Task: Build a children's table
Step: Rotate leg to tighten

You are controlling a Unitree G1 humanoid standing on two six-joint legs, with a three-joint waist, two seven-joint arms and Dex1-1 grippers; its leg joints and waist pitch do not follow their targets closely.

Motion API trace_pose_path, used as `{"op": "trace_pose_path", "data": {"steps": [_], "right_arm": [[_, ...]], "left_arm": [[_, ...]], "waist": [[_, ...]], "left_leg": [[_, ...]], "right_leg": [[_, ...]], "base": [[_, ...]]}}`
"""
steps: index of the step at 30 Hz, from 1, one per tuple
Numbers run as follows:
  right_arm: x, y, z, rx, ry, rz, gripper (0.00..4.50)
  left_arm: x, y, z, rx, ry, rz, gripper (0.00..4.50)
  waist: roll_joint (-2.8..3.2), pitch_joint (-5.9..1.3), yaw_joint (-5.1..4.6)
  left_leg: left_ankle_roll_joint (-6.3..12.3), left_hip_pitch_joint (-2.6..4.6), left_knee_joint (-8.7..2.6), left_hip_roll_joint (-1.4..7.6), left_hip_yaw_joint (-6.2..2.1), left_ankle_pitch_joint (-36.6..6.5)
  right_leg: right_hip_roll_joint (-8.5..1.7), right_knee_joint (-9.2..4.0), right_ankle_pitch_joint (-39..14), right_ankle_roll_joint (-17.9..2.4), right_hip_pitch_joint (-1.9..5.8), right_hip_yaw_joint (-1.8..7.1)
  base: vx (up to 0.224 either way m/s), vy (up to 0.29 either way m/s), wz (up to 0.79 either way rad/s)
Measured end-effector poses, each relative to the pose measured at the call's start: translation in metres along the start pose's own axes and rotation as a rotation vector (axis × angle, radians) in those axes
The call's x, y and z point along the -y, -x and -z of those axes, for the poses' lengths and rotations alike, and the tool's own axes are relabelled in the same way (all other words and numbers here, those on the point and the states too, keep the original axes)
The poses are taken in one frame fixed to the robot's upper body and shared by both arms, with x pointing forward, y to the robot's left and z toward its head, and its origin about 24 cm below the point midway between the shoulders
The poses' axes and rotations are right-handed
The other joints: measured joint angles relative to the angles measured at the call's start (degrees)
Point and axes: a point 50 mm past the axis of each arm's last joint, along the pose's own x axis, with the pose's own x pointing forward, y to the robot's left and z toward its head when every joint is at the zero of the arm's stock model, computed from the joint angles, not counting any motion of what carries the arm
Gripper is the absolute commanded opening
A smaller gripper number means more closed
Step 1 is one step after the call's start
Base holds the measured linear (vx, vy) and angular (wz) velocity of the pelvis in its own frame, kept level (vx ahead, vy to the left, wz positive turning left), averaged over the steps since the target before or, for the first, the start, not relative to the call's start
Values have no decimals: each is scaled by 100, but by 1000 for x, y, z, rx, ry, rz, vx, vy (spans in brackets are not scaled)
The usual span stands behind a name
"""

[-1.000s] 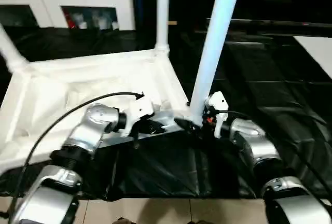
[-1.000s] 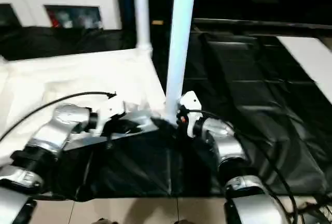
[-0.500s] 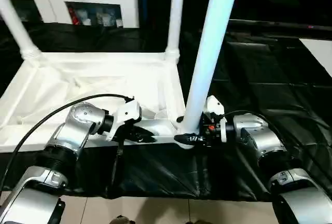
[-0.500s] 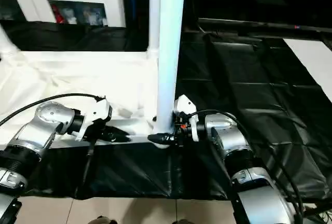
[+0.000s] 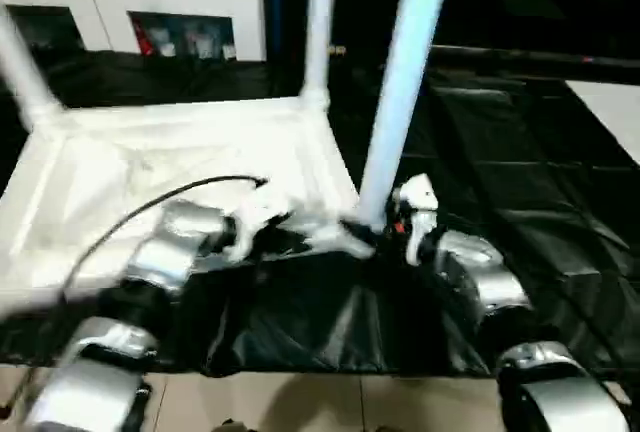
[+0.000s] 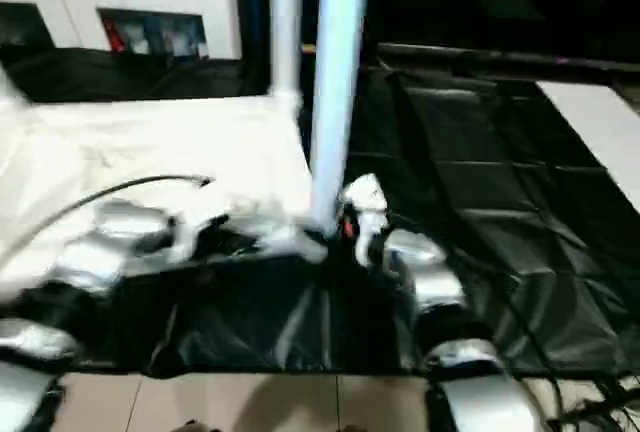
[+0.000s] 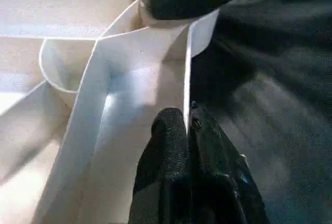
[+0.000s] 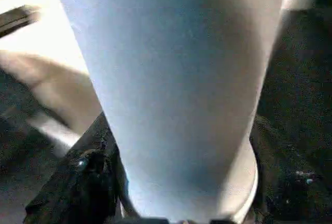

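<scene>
We count one white plastic rectangular table top (image 5: 150,182), lying ribbed underside up on the black-covered work table (image 5: 520,172), and three long white tubular legs standing upright from its corner sockets: the near one (image 5: 400,102), one at the far right corner (image 5: 320,22), one at the far left (image 5: 25,82). Our left gripper (image 7: 188,130) is pinched closed on the top's thin near wall. Our right gripper (image 5: 372,234) straddles the base of the near leg; whether its fingers clamp the leg we cannot tell. Behind the work table stands a white cabinet (image 5: 150,2); pale floor (image 5: 300,402) shows at the near edge.
</scene>
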Motion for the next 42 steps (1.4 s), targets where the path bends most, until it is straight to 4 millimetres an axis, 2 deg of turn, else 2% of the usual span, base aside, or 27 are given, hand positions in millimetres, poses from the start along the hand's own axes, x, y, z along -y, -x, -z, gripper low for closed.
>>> {"op": "trace_pose_path", "data": {"steps": [6, 7, 8, 10, 12, 13, 15, 24, 31, 32, 36, 38, 42], "right_arm": [[-4, -12, 1, 46, -28, 212, 276], [-5, -12, 1, 48, -23, 224, 311], [-5, -12, 1, 49, -20, 228, 311], [-5, -12, 1, 51, -17, 229, 348], [-5, -12, 1, 54, -16, 218, 355], [-5, -12, 1, 54, -12, 207, 382], [-3, -9, 0, 50, 4, 166, 389], [1, 7, -3, -5, 131, -126, 389], [-1, 16, -7, -50, 184, -351, 389], [-3, 16, -8, -59, 191, -384, 363], [-8, 18, -8, -101, 196, -527, 354], [-11, 18, -7, -115, 196, -576, 319], [-13, 19, -7, -130, 196, -614, 294]], "left_arm": [[2, -14, -5, -4, 6, -69, 0], [2, -15, -6, -4, 5, -71, 0], [2, -15, -6, -4, 5, -71, 0], [2, -15, -6, -4, -2, -72, 0], [2, -15, -7, -3, -8, -72, 0], [1, -14, -7, -1, -20, -71, 0], [1, -11, -7, 3, -39, -64, 0], [0, 8, -2, 15, -66, 51, 0], [1, 21, 3, 14, -63, 157, 0], [2, 23, 4, 12, -56, 175, 0], [3, 34, 10, -3, -36, 249, 0], [3, 37, 11, -11, -40, 272, 0], [3, 40, 13, -23, -52, 296, 0]], "waist": [[6, -3, -34], [7, -4, -39], [7, -4, -42], [7, -4, -41], [7, -4, -43], [7, -4, -47], [7, -4, -46], [7, -4, -42], [8, -5, 47], [8, -4, 50], [3, -2, 65], [-2, 1, 71], [-2, 1, 97]], "left_leg": [[1, -1, -2, -15, -10, 0], [1, -1, -2, -17, -10, 0], [1, -1, -3, -18, -10, 0], [2, -3, -4, -18, -11, -1], [2, -8, -4, -18, -12, 0], [2, -11, -5, -17, -12, 0], [2, -24, -8, -17, -13, 0], [1, -45, -31, -5, -20, 0], [31, -57, -19, 18, -6, 16], [31, -59, -17, 19, -6, 16], [19, -60, -11, 25, -6, 10], [3, -60, -7, 27, -6, 1], [2, -60, -2, 27, -3, 1]], "right_leg": [[-4, -9, -1, 2, 1, 7], [-5, -10, -1, 2, 1, 7], [-5, -11, -1, 2, 2, 8], [-5, -11, -1, 2, 2, 7], [-5, -11, -1, 2, -1, 6], [-5, -11, -1, 2, -4, 6], [-5, -11, 0, 1, -14, 4], [1, 19, 40, -27, -37, -11], [15, 14, 18, -16, -41, -16], [15, 14, 18, -16, -41, -16], [15, 20, 19, -16, -42, -20], [15, 23, 19, -17, -41, -21], [15, 25, 21, -19, -37, -18]], "base": [[0, 0, 0], [0, 0, 0], [0, 0, 0], [0, 0, 0], [0, 0, 0], [0, 0, 0], [0, 0, 0], [0, 0, 0], [0, 0, 0], [0, 0, 0], [0, 0, 0], [0, 0, 0], [0, 0, 0]]}}
